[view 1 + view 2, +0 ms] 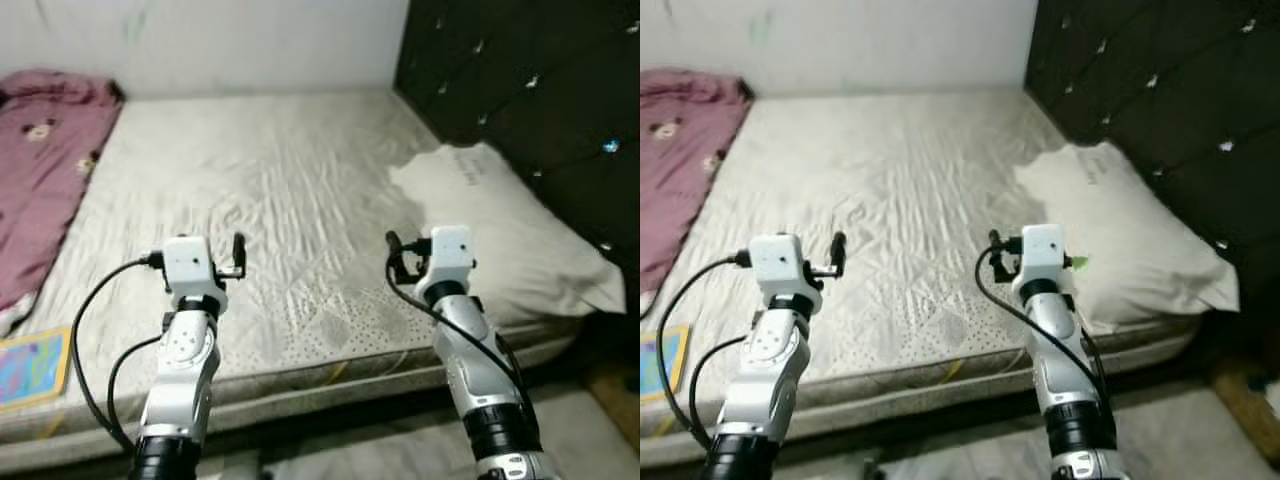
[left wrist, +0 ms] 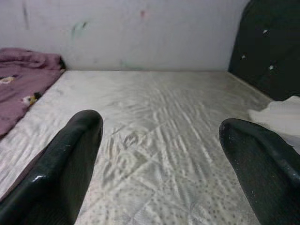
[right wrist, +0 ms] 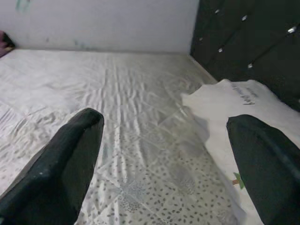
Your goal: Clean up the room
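You have the bed (image 1: 290, 200) ahead of you, its pale quilted mattress running back to a white wall (image 1: 220, 40), with a dark tufted headboard (image 1: 540, 90) along the right side. A purple blanket (image 1: 45, 170) is bunched on the left part of the bed, and a white pillow (image 1: 500, 230) lies on the right against the headboard. A colourful book (image 1: 32, 366) rests at the mattress's near left corner. Your left gripper (image 2: 159, 140) and right gripper (image 3: 164, 140) hover over the near edge, fingers spread wide, holding nothing.
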Motion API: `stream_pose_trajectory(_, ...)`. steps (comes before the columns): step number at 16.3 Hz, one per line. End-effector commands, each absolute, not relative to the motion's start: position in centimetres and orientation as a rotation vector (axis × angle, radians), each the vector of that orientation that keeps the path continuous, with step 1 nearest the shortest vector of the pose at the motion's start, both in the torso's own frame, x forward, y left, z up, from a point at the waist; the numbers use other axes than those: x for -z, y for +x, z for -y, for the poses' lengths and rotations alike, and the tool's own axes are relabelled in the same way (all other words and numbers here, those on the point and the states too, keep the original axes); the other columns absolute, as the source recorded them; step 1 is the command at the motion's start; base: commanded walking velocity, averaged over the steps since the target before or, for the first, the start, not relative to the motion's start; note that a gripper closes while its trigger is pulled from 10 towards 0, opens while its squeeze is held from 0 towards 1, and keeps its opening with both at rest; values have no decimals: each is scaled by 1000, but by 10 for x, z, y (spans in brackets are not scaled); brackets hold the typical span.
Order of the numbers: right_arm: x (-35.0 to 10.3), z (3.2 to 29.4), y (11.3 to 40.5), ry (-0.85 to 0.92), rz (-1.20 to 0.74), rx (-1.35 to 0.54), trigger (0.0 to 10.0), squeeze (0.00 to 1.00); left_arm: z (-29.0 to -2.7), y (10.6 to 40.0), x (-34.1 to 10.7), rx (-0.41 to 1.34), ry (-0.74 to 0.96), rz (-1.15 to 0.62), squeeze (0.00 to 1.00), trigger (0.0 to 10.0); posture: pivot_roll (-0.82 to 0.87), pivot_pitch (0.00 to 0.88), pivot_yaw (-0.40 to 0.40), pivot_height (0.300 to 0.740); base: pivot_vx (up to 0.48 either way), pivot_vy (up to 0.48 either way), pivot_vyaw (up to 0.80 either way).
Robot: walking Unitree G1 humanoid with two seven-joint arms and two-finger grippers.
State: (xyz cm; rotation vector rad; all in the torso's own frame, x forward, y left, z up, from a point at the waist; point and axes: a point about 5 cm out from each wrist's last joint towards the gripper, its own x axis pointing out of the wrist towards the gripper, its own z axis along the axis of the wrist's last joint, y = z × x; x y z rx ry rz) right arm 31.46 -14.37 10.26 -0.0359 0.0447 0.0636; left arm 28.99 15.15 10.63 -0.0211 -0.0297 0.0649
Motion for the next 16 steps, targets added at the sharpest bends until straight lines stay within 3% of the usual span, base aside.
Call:
stream_pose_trajectory(1, -108, 136, 316, -28, -24, -81, 10000, 0, -159, 290, -107, -88, -7, 27, 0, 10000, 69, 0, -26, 740, 0, 480, 0)
stream_pose_trajectory(13, -107, 135, 318, -39, -30, -88, 10000, 0, -159, 292, -108, -99, -24, 39, 0, 10000, 68, 0, -32, 740, 0, 480, 0)
stream_pose_trajectory(16, -107, 135, 319, -40, -31, -89, 10000, 0, -156, 291, -111, -77, -22, 56, 0, 10000, 67, 0, -31, 740, 0, 0, 0)
